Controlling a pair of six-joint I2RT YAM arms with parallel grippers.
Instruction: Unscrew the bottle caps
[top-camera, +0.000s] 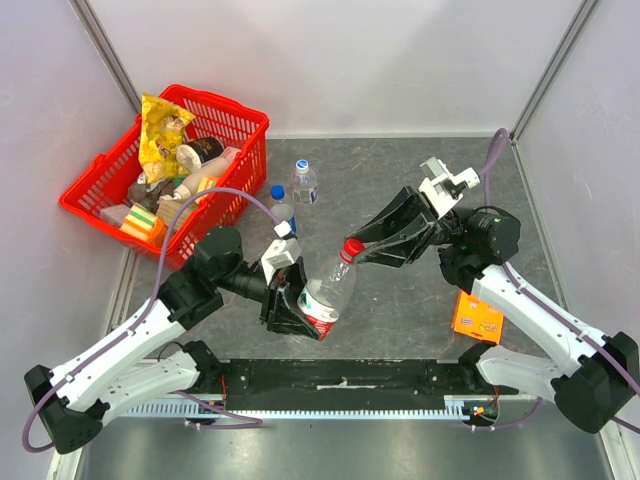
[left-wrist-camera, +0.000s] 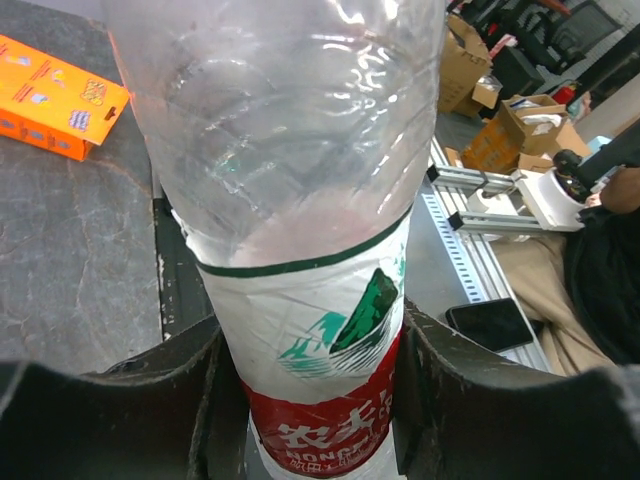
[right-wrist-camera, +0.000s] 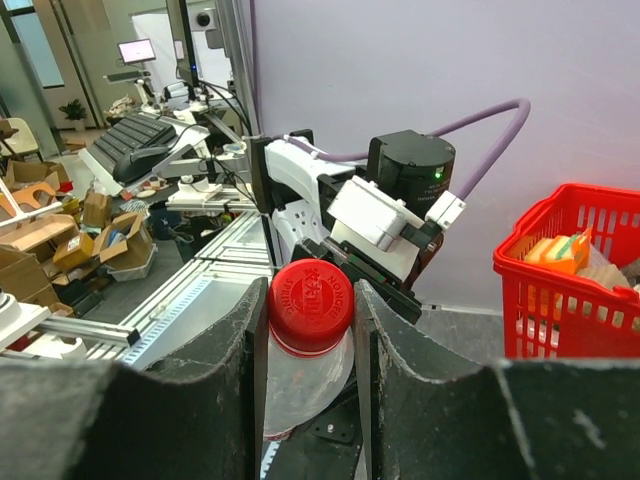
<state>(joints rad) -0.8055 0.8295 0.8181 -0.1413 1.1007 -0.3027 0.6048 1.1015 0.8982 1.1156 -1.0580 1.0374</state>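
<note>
L gripper has the red-label bottle by its lower body, fingers pinching it on both sides at the label. Bottle is off the table, tilted, neck pointing up and to the right, over the near-centre of the table. Its clear upper part looks dented in the L wrist view.

R gripper is at the neck, on the right side. Its fingers pinch the red cap from both sides, touching it. Cap sits on the neck; can't tell how far it's threaded.

Second bottle, blue cap on, stands upright further back, left of centre, just beside the basket. Third bottle, white cap on, stands upright just behind and right of the second. Neither is touched.

Basket is red, at back left, w/ snack packs in it. Orange box lies flat on the table's right side, toward the near edge.
</note>
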